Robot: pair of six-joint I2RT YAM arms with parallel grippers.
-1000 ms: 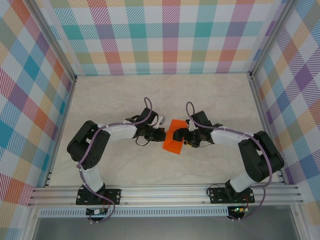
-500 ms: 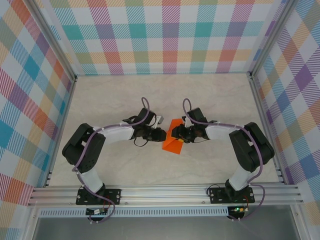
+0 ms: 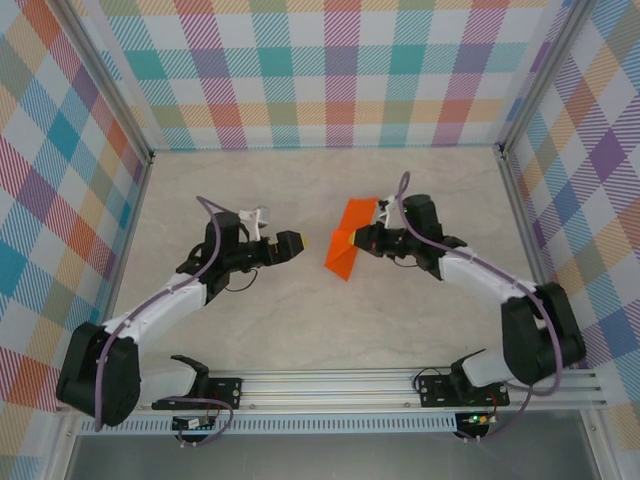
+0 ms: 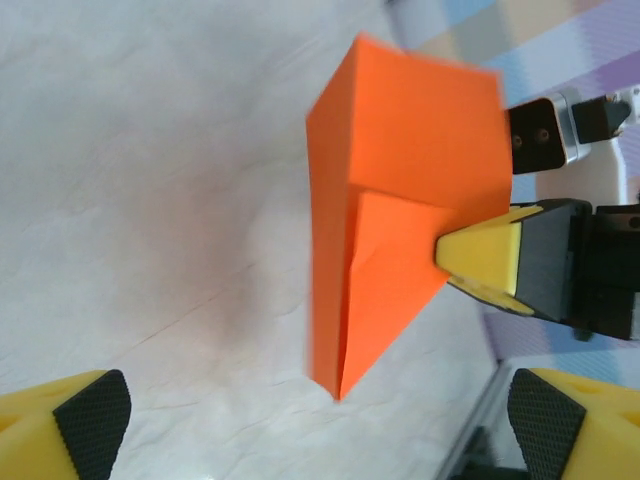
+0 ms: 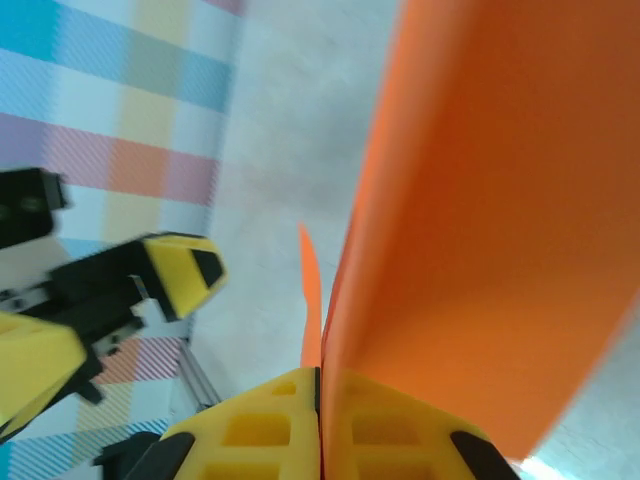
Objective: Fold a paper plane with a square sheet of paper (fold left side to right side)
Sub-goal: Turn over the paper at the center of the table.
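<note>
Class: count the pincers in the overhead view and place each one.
2. The left pincer is open, left of the orange paper, not touching; the right pincer is shut on its right side.

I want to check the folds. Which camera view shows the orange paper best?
The left wrist view: the whole orange paper shows, with its creases and the right gripper pinching one edge. The top external view shows the paper small. The right wrist view shows a close, blurred face of it.
</note>
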